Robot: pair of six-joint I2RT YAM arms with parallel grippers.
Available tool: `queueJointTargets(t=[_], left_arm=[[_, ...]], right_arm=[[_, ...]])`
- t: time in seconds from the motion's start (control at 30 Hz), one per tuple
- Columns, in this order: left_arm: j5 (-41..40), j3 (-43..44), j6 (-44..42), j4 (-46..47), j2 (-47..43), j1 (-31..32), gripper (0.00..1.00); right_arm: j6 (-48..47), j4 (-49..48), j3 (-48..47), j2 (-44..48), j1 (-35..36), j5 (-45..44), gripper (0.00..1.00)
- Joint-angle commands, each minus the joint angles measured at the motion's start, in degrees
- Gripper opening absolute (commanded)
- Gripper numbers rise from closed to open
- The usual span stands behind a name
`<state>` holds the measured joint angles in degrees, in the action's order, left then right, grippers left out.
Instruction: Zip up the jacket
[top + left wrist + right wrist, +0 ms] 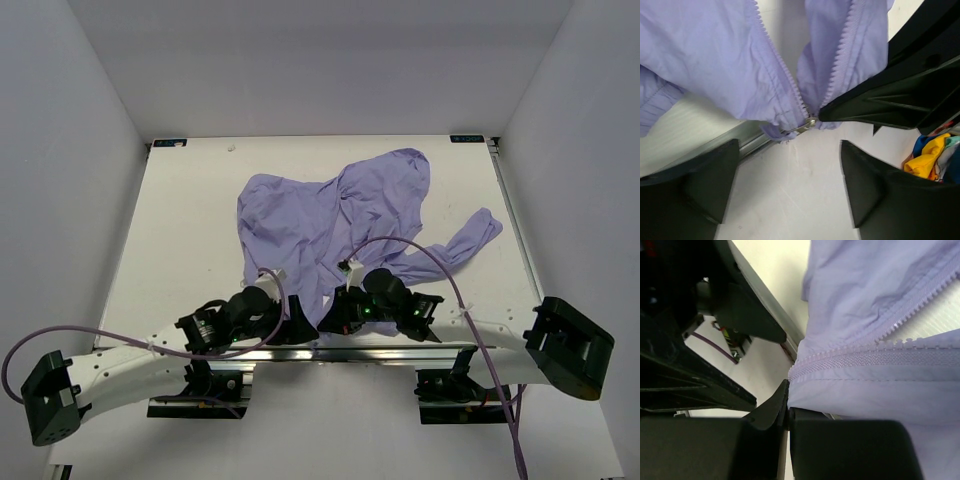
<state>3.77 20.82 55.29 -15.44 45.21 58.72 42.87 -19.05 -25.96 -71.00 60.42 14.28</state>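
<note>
While right end effector [788,407] pinches jacket [330,215] hem, left end effector [789,146] gapes wide; lavender zipper [809,123] undone.

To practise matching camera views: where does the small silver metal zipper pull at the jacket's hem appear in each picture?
Top external: too small to make out, at the near hem of the thin lavender fabric jacket.
Left wrist: the small silver metal zipper pull sits centre, where the tooth rows meet.
Right wrist: not visible; only tooth rows.
Shared landmark: the black right claw pinching the hem.
</note>
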Motion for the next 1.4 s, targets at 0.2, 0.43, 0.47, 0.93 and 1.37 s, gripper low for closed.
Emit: queueJointTargets(t=[0.2, 0.43, 0.47, 0.93, 1.37], left_arm=[[2.99, -5.25, 4.04, 4.09, -9.61, -4.13, 0.98], [16.69, -12.55, 4.74, 21.06, -8.65, -14.23, 0.98], [18.62, -14.38, 5.79, 22.72, -7.52, -15.64, 0.97], [31.82, -18.10, 8.61, 48.13, 1.63, -22.16, 0.80], [35.08, -17.30, 8.17, 50.95, 5.68, -22.16, 0.65]], right_arm=[[3.35, -8.01, 2.13, 5.78, -3.29, 3.37, 0.00], [6.96, -16.11, 6.18, 5.79, -5.75, 8.65, 0.00], [6.79, -15.76, 6.09, 5.87, -5.67, 8.66, 0.00], [4.85, -14.87, 4.25, 2.19, -5.67, 8.57, 0.00], [6.26, -16.89, 4.16, 2.10, -5.67, 6.28, 0.00]])
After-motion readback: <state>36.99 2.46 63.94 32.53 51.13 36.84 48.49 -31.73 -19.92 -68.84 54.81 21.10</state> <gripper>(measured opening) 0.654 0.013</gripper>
